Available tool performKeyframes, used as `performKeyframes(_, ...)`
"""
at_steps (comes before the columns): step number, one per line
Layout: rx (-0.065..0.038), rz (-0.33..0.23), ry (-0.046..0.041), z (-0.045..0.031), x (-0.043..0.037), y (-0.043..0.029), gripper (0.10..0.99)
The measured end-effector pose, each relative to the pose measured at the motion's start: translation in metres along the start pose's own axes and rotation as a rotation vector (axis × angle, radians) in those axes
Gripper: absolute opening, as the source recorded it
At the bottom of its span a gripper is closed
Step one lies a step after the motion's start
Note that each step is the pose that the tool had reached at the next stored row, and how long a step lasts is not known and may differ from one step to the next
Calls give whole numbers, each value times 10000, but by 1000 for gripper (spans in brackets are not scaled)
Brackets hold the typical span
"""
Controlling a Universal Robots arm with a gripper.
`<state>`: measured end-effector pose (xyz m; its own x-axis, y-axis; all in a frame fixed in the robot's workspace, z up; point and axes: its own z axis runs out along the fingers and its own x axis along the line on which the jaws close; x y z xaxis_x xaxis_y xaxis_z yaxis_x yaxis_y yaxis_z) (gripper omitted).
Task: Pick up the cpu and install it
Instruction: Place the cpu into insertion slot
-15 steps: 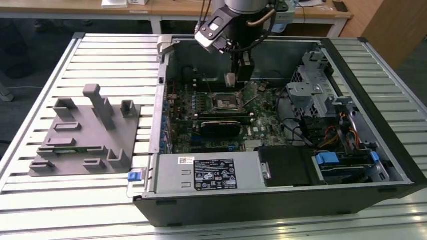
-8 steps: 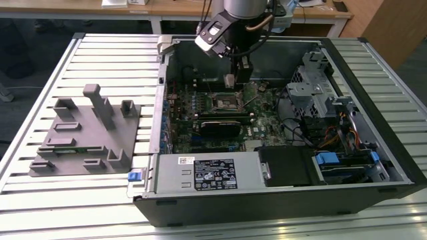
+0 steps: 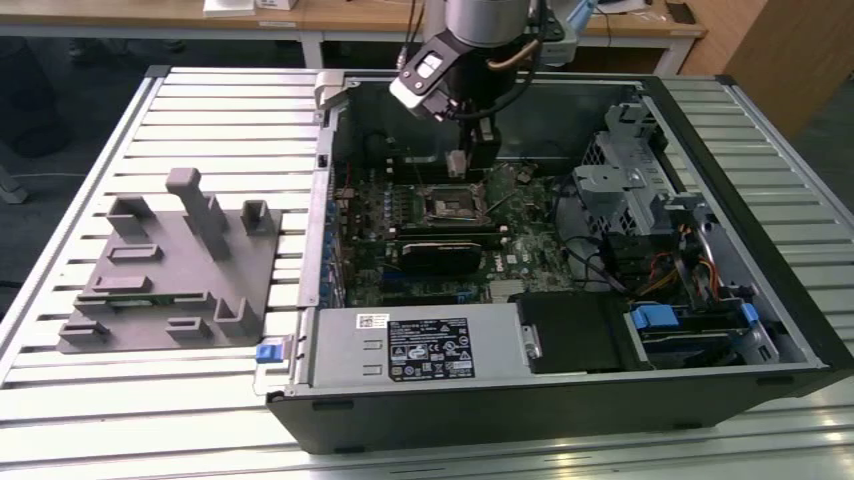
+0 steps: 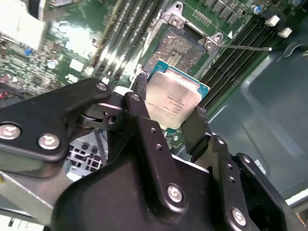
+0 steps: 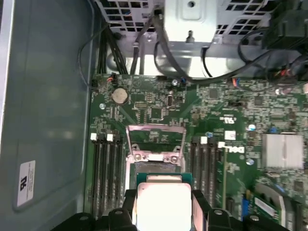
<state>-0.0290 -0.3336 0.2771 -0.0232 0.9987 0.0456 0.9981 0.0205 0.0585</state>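
cpu (image 4: 175, 98) | pinched at opposite edges by tool (image 3: 459, 165), upper middle of exterior view | judged light, stiff, fragile underneath; edge hold suited

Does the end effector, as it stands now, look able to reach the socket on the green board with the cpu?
Probably yes. In the second wrist view the end effector, shut on the cpu, hangs close over the socket, and nothing lies between them.
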Motion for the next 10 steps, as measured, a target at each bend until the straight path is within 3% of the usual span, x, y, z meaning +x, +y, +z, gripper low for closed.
performKeyframes(10,-1,16,0,182,55,-54,541)
